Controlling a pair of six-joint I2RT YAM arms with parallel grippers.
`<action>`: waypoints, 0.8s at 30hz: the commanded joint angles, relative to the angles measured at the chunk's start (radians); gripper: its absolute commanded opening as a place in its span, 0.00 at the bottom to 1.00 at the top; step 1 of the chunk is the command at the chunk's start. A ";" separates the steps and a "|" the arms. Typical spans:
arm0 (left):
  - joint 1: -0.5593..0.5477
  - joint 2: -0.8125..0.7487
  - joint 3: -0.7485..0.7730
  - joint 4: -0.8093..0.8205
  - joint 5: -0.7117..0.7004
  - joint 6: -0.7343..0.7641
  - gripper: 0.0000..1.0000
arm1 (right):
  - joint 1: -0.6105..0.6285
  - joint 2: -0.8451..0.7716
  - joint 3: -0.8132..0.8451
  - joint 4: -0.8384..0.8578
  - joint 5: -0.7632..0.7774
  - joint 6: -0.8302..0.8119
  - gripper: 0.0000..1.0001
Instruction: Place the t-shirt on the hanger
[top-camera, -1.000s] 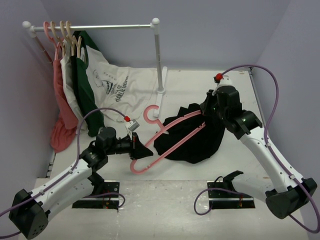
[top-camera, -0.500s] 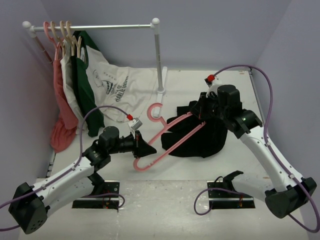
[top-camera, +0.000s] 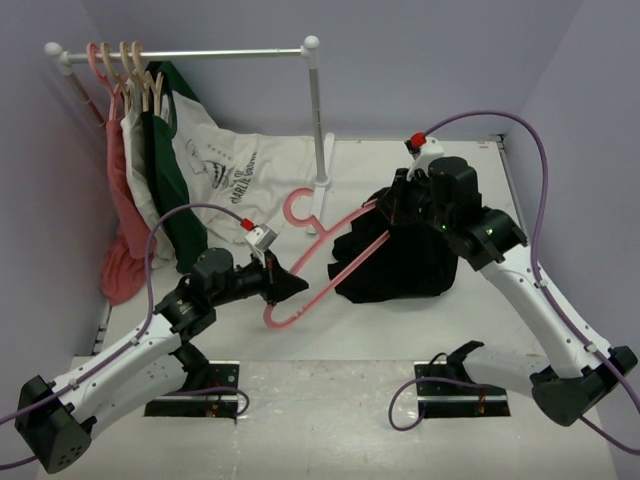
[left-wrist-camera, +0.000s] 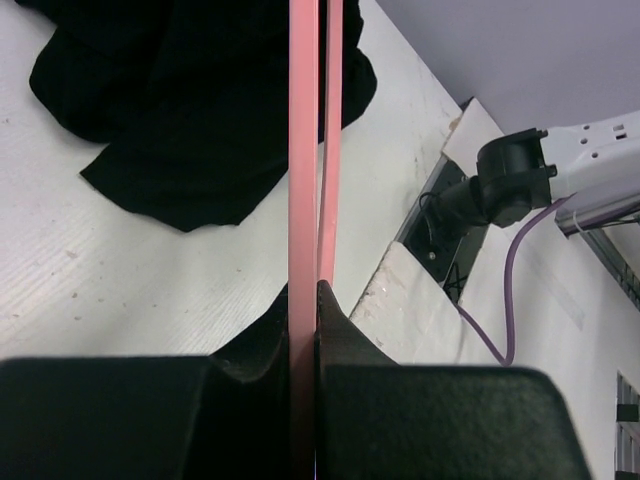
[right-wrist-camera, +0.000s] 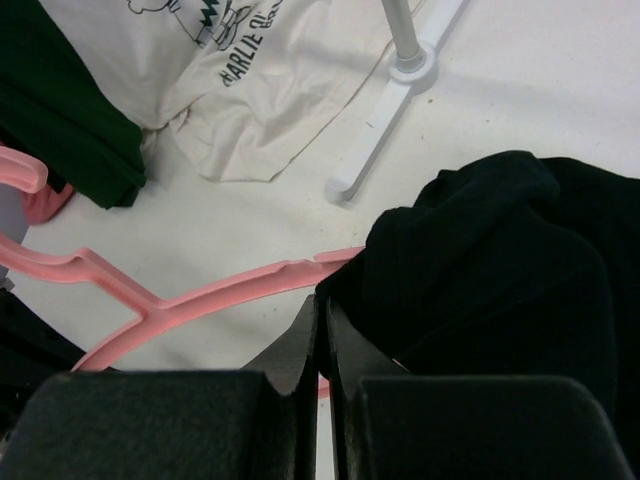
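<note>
Top view, left fingers: clamped on the near end of the pink hanger, holding it tilted above the surface.
Top view, right fingers: pinched together on the black t-shirt, which hangs bunched down to the surface.
Left wrist view: fingers shut tight on the hanger bars, with the t-shirt beyond.
Right wrist view: fingers closed on the t-shirt edge, where the hanger arm disappears behind the cloth.

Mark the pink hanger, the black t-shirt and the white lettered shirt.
pink hanger (left-wrist-camera: 303, 150), left wrist view, on its long bar.
black t-shirt (top-camera: 405, 262), top external view, middle of the bunched cloth.
white lettered shirt (top-camera: 235, 175), top external view, on the print.
</note>
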 joint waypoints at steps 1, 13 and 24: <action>-0.001 -0.005 0.068 0.067 -0.017 0.038 0.00 | 0.030 0.015 0.053 0.034 -0.142 0.019 0.00; -0.003 0.015 0.098 0.195 -0.024 0.019 0.00 | 0.057 0.024 0.079 0.197 -0.565 0.193 0.00; -0.003 0.029 0.099 0.177 0.006 -0.010 0.00 | 0.057 -0.024 -0.023 0.049 0.041 0.099 0.06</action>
